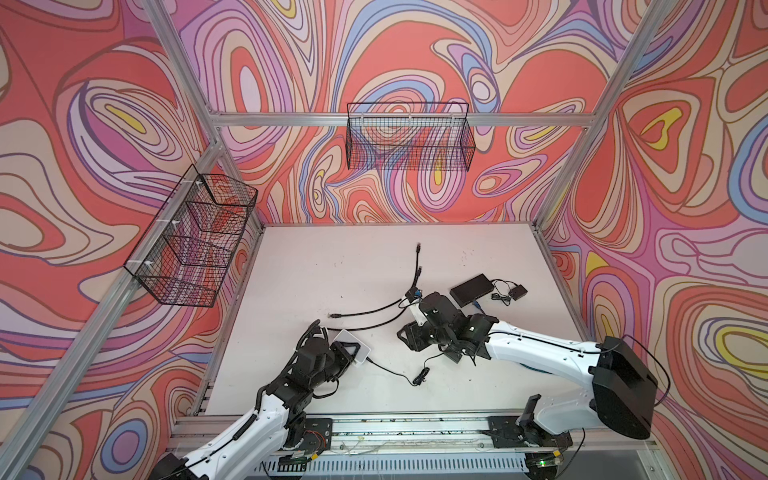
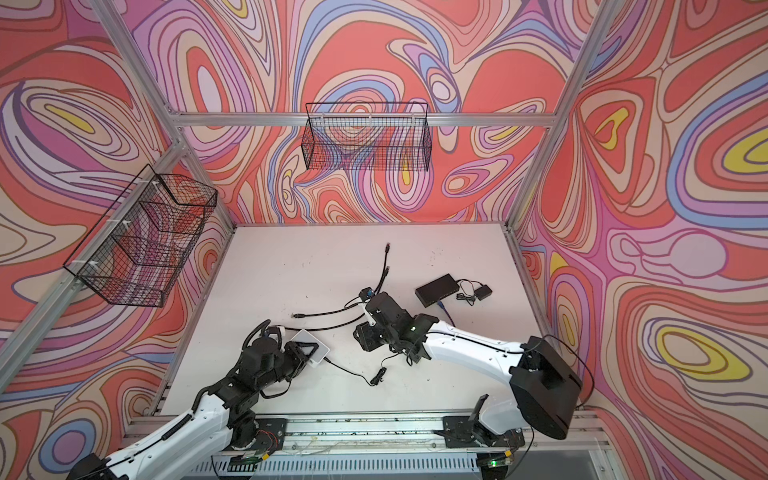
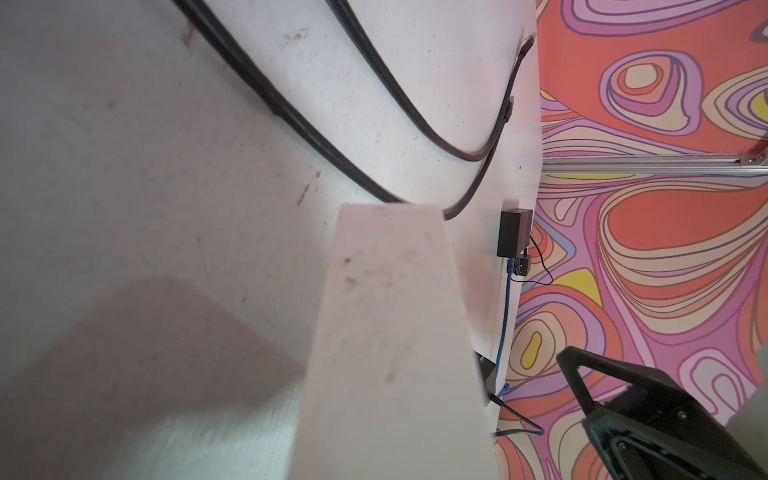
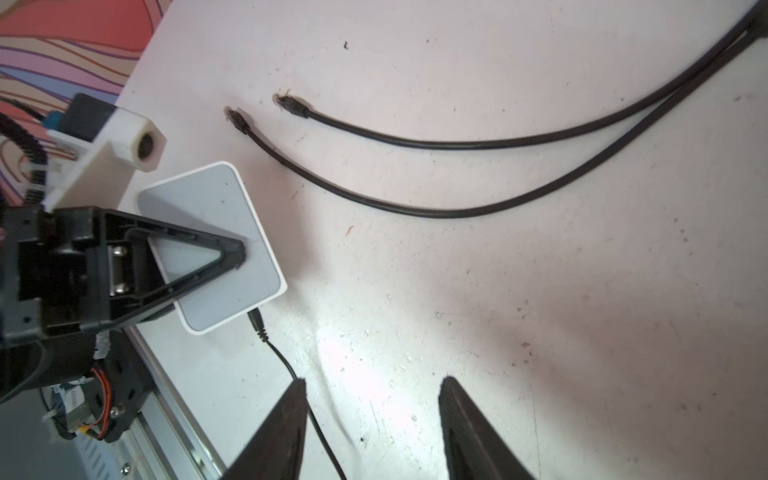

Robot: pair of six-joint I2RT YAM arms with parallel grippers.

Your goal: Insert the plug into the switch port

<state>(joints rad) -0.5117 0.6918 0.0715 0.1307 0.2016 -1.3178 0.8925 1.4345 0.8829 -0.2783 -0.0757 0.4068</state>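
Left claw (image 4: 237, 254) clamped the switch (image 4: 216, 195) at frame left, right claw (image 4: 372, 384) hung open and empty, and the plug (image 4: 257, 321) looked not yet seated in its port.

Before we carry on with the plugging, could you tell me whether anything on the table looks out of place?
Nothing looks damaged or spilled. The two thick black cables lie loose, their visible plugs unconnected, and the white rectangular switch box, clamped by the left gripper, sits diagonal to the table edges.
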